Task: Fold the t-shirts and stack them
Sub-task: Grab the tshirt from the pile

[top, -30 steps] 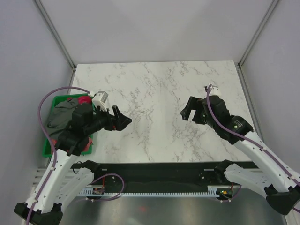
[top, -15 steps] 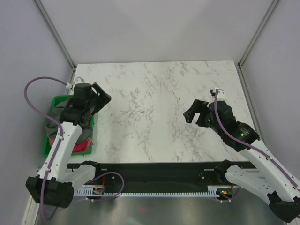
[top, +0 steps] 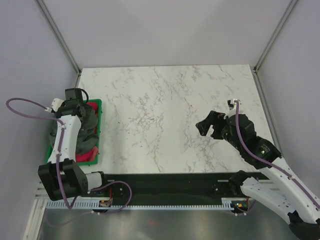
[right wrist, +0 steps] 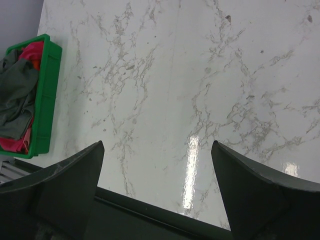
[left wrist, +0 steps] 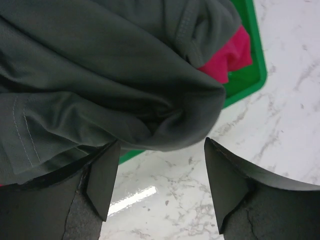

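The dark charcoal grey t-shirt (left wrist: 110, 75) lies crumpled on top in the green bin (left wrist: 250, 75), with the magenta-pink t-shirt (left wrist: 230, 55) showing under it. My left gripper (left wrist: 161, 150) is open just above the grey shirt's bulging edge at the bin's rim and holds nothing. From above, the left gripper (top: 91, 119) hangs over the bin (top: 98, 102), the grey shirt (top: 87, 137) and the magenta cloth (top: 86, 156). My right gripper (top: 210, 129) is open and empty over the marble at right, as its wrist view shows (right wrist: 157, 150). I cannot make out a salmon-pink shirt.
The bin (right wrist: 47, 100) stands at the table's left edge, against the left wall. The marble table (top: 165, 105) has grey walls on three sides. A black rail (top: 165, 179) runs along the near edge between the arm bases.
My left arm has swung from the table's left-middle back over the bin, its gripper open throughout. My right arm has drawn back slightly to the right and nearer.
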